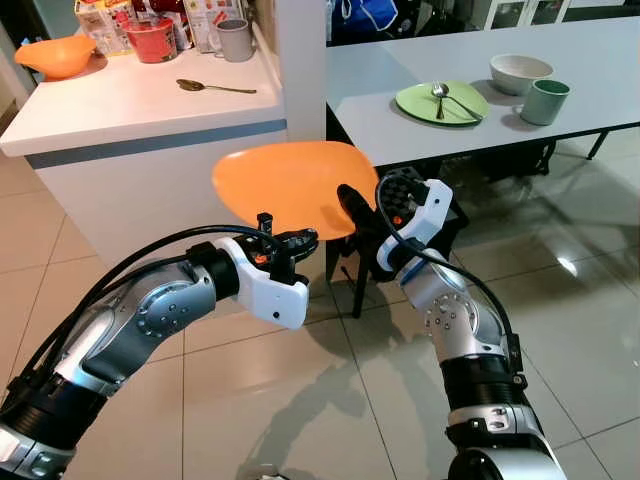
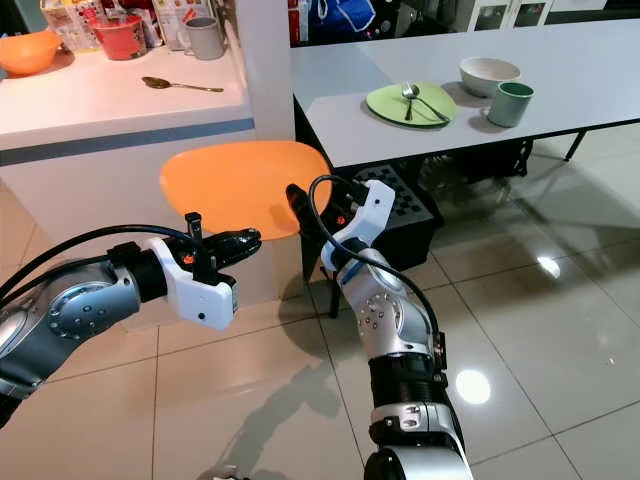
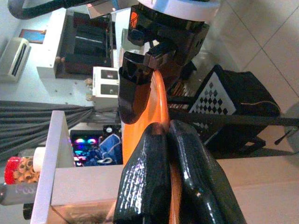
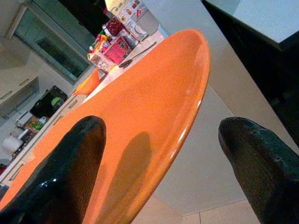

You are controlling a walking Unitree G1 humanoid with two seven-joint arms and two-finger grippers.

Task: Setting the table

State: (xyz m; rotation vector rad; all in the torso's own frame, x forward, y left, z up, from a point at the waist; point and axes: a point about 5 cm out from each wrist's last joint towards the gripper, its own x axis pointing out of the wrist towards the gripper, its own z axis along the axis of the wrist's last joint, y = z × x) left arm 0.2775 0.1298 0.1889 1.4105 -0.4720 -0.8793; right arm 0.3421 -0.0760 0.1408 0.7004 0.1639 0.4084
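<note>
Left gripper (image 1: 305, 238) pinching the rim of an orange plate (image 1: 290, 185), right gripper (image 1: 352, 200) spread wide at its right edge, white counter (image 1: 130, 105) behind.

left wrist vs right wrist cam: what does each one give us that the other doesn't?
Left wrist: left gripper shut on the orange plate rim, seen edge-on; black checkered bag beyond. Right wrist: the plate's top face, right gripper fingers wide apart, counter with spoon and orange bowl. Shared: the plate.
</note>
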